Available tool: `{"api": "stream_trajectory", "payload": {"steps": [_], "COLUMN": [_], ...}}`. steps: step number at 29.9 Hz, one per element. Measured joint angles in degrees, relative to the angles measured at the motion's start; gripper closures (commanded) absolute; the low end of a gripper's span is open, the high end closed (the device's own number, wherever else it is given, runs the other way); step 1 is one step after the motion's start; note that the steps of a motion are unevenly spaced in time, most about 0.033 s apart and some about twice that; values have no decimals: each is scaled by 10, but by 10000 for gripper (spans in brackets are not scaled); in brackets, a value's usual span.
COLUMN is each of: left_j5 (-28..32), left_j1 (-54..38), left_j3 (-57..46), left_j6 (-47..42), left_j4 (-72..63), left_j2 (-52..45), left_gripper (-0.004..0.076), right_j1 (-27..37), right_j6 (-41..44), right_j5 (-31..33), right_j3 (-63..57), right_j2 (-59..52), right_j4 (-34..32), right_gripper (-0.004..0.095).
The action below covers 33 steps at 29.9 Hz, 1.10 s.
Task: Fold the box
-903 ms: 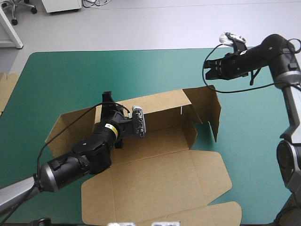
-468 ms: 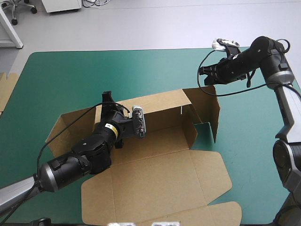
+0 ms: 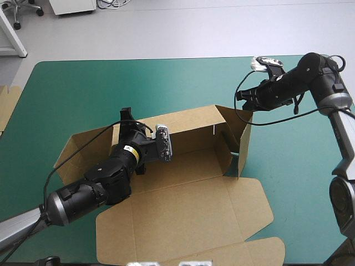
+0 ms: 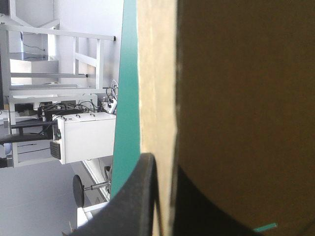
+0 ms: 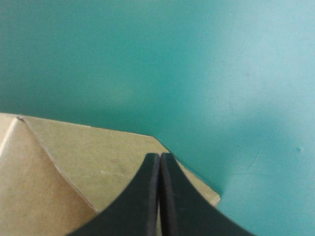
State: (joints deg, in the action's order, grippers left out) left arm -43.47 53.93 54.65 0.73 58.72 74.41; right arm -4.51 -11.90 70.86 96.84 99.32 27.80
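Observation:
The brown box (image 3: 183, 166) lies in the middle of the teal-green cover, its back wall (image 3: 188, 124) raised and its lid (image 3: 188, 216) flat toward the near edge. My left gripper (image 3: 126, 119) clamps the top of the back wall near its left end. In the left wrist view the black fingers (image 4: 138, 196) stand on either side of the board's edge (image 4: 157, 98). My right gripper (image 3: 242, 97) is shut and sits at the top corner of the right end flap (image 3: 244, 133), which stands upright. In the right wrist view the shut gripper (image 5: 160, 160) points over that flap (image 5: 88, 157).
More brown board (image 3: 6, 105) shows at the table's left edge. The left end flap (image 3: 75, 147) splays outward. Bare teal-green cover (image 3: 299, 166) lies right of the box and beyond its back wall.
My right gripper came down and toward the near edge onto the right end flap. The flap has swung slightly inward but still splays outward. The left arm stayed still.

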Motion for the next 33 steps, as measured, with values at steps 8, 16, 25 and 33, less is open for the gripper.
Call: {"api": "stream_trajectory", "payload": {"steps": [8, 16, 25, 33], "left_j5": [0, 0, 0, 0], "left_j1": [0, 0, 0, 0], "left_j3": [0, 0, 0, 0], "left_j6": [0, -1, -1, -7], "left_j4": [0, 0, 0, 0], "left_j2": [0, 0, 0, 0], "left_gripper": [734, 734, 734, 734], "right_j1": [0, 0, -6, -41], "right_j6": [-34, -109, -127, -128], "right_j5": [-1, -3, -5, -5], "right_j3": [-68, -122, -146, -189], "right_j2": [-30, -50, -92, -100], "right_j4": [16, 60, 64, 49], "right_gripper": [921, 896, 618, 479]}}
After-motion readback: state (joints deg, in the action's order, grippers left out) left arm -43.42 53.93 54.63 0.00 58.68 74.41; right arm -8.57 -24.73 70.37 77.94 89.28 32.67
